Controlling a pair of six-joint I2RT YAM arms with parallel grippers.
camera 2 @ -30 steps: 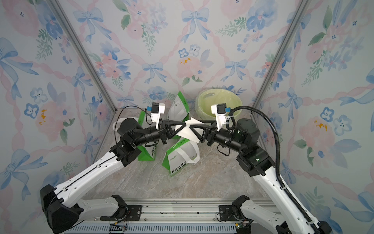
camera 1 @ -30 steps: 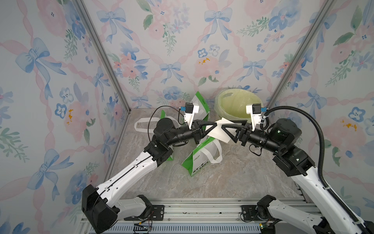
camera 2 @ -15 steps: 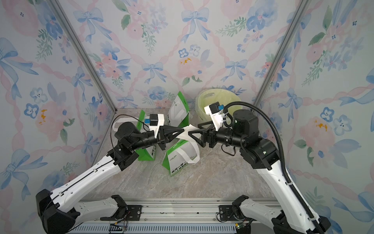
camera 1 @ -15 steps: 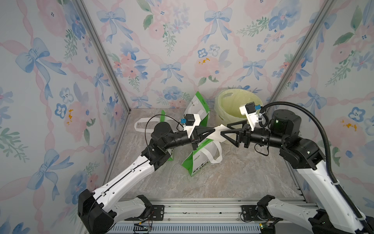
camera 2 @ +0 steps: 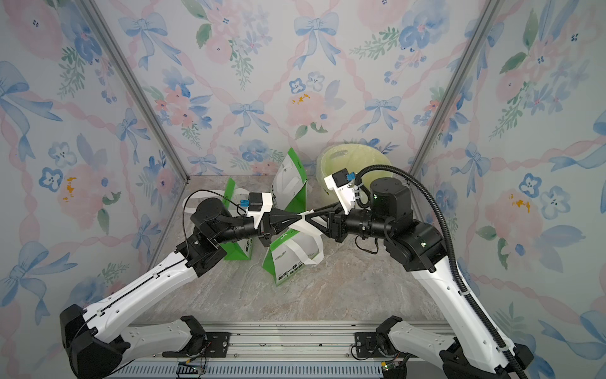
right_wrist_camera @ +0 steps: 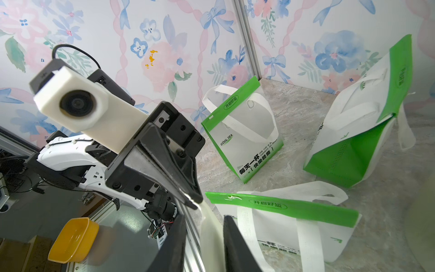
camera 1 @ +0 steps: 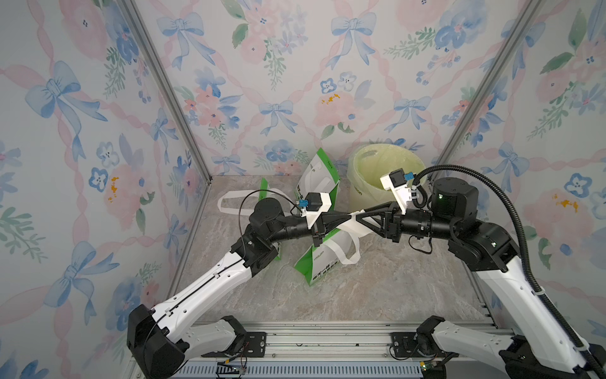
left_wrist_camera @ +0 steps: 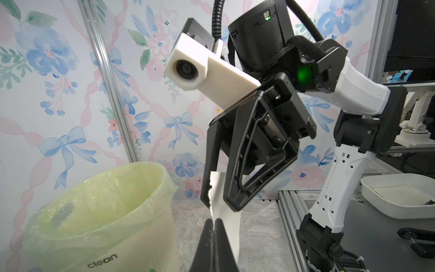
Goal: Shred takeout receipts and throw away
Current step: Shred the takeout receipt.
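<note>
Receipt pinched in my left claw, right claw around it

My left claw (left_wrist_camera: 214, 223) is clenched on the receipt (left_wrist_camera: 226, 219), held in the air near the bin (left_wrist_camera: 98, 212). My right claw (left_wrist_camera: 219, 202) straddles it, jaws narrower than a moment ago, a gap still showing. In both top views the receipt blurs into a bag's (camera 1: 323, 262) white handle.

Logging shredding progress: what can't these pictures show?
Bin contents: in both top views the right arm's camera mount partly covers the opening.
Right gripper grip on the receipt: right wrist view, fingers blurred and cut off.
Other receipts: none shows; bags may hide them.
</note>
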